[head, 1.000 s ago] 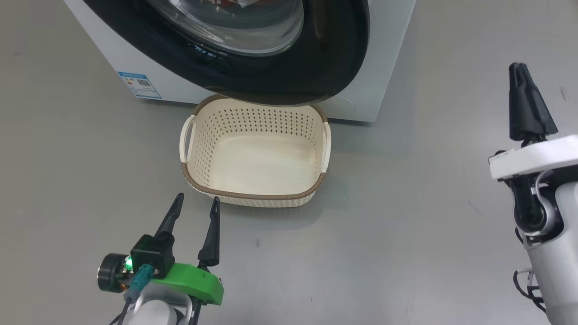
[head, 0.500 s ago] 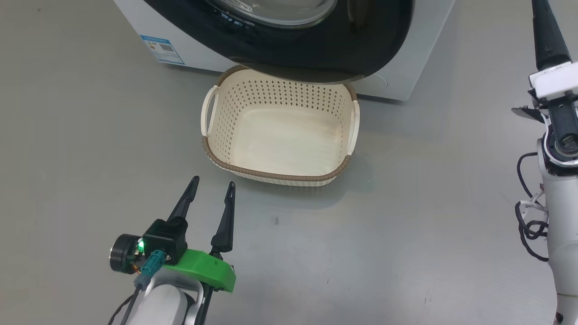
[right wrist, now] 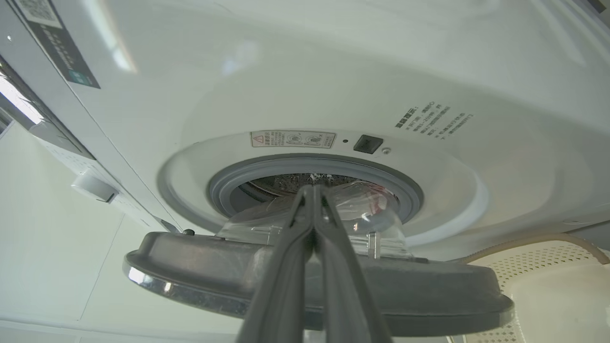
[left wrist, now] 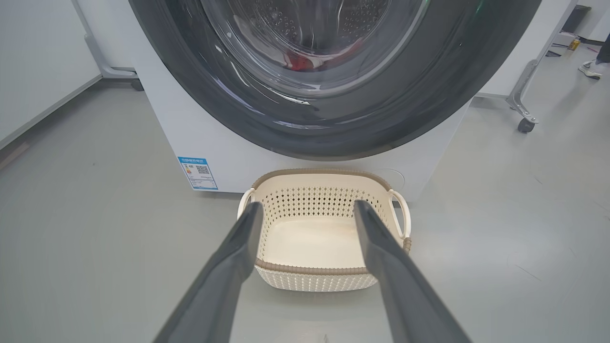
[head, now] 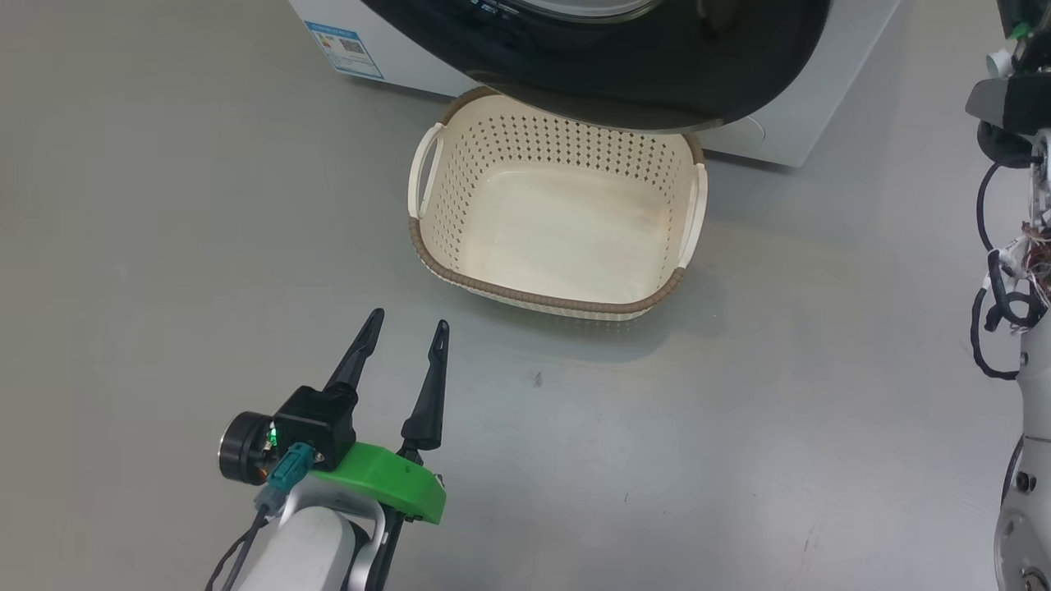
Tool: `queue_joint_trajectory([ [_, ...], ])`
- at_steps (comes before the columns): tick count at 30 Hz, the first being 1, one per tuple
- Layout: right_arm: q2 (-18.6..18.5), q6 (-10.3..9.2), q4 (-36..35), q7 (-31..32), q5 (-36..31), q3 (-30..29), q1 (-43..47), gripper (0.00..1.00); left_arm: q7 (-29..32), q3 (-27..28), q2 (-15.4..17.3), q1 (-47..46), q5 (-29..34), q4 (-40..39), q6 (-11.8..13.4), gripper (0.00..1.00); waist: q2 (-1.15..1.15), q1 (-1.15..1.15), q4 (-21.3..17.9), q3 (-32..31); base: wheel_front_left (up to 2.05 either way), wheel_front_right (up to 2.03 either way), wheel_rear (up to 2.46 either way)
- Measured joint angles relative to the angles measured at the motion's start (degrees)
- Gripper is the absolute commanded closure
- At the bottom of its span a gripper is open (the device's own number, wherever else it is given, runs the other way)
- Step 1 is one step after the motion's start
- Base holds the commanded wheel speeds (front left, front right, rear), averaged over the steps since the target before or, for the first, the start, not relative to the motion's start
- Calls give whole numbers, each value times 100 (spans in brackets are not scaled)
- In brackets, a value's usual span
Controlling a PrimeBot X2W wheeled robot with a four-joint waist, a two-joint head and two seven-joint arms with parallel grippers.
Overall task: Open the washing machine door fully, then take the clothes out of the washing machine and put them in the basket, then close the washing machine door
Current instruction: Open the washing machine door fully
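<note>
The white washing machine (head: 788, 139) stands at the top of the head view. Its glossy black washing machine door (head: 657, 74) overhangs the far rim of the cream basket (head: 566, 308), which holds nothing. Red clothes (left wrist: 305, 59) show through the door's glass bowl. My left gripper (head: 408, 327) hovers open over the floor, just in front of the basket's near left corner. From the side, the door (right wrist: 190, 267) stands ajar, away from the grey gasket (right wrist: 267, 166). My right gripper (right wrist: 313, 190) is shut on nothing, its tips by the glass bowl (right wrist: 362, 209) in that gap.
Grey floor (head: 164, 246) surrounds the basket. A blue label (head: 345, 49) sits low on the machine's front. My right arm (head: 1026, 107) with loose cables runs up the right edge. A metal stand leg with a caster (left wrist: 524, 124) is right of the machine.
The head camera has swung, so the whole picture has shifted. My right gripper has gone up past the top of the head view and its fingers have shut. The left gripper stays open.
</note>
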Motion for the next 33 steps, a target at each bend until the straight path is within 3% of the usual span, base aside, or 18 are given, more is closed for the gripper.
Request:
queue_joint_trajectory([
  [6,57,-350,250,452,375,-67,-339,100,0,-45,-1,-15,-51,-9,18,0,0,0,127,102,0,0,0],
  [33,-2,-508,1415,1812,956,116,-869,100,0,-172,-3,-92,-67,9,121,0,0,0,341,130,0,0,0],
])
